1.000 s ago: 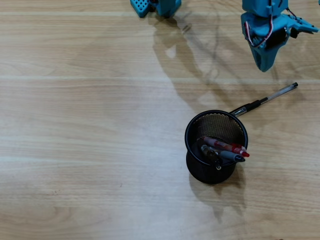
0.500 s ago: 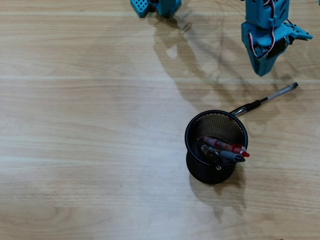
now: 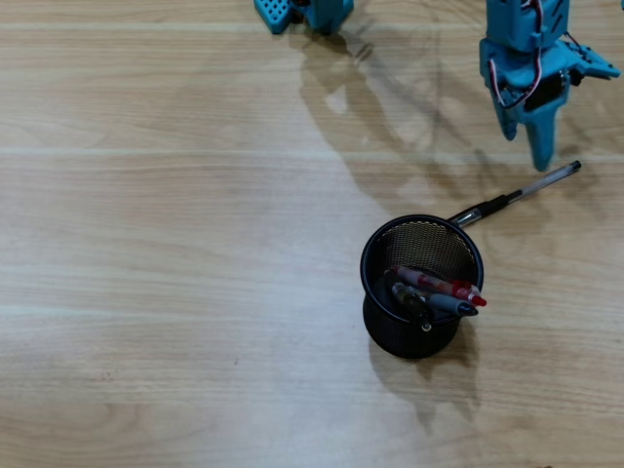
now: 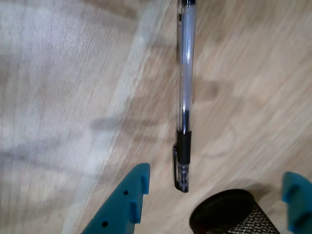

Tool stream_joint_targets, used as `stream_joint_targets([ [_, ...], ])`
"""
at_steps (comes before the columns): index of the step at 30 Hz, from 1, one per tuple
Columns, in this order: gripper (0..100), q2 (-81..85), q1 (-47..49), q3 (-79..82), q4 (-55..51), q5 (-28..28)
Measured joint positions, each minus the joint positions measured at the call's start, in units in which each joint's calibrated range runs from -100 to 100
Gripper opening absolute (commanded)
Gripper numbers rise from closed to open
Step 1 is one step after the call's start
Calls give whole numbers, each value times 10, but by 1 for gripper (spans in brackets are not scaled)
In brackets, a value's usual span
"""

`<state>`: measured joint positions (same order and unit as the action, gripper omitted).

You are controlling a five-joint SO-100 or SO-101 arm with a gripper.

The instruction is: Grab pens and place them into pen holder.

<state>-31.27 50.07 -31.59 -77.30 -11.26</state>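
A clear pen with a black grip lies on the wooden table, slanting up to the right from behind the pen holder. In the wrist view this pen runs straight up the frame, its capped end just above the holder's rim. The black mesh holder contains a red pen, a grey pen and a dark one. My blue gripper hovers above the lying pen's far end. In the wrist view the gripper is open wide, with nothing between its fingers.
The arm's blue base sits at the top edge of the overhead view. Bare wooden tabletop stretches to the left of and below the holder.
The gripper has swung down and slightly right in the overhead view, its pointed finger now reaching close to the lying pen. Pen and holder have not moved.
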Motion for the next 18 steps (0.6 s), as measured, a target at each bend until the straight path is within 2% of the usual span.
stream_joint_targets([
  [14, 35, -99, -3, 0, 2, -2],
  [18, 27, -108, -2, -1, 2, -19],
])
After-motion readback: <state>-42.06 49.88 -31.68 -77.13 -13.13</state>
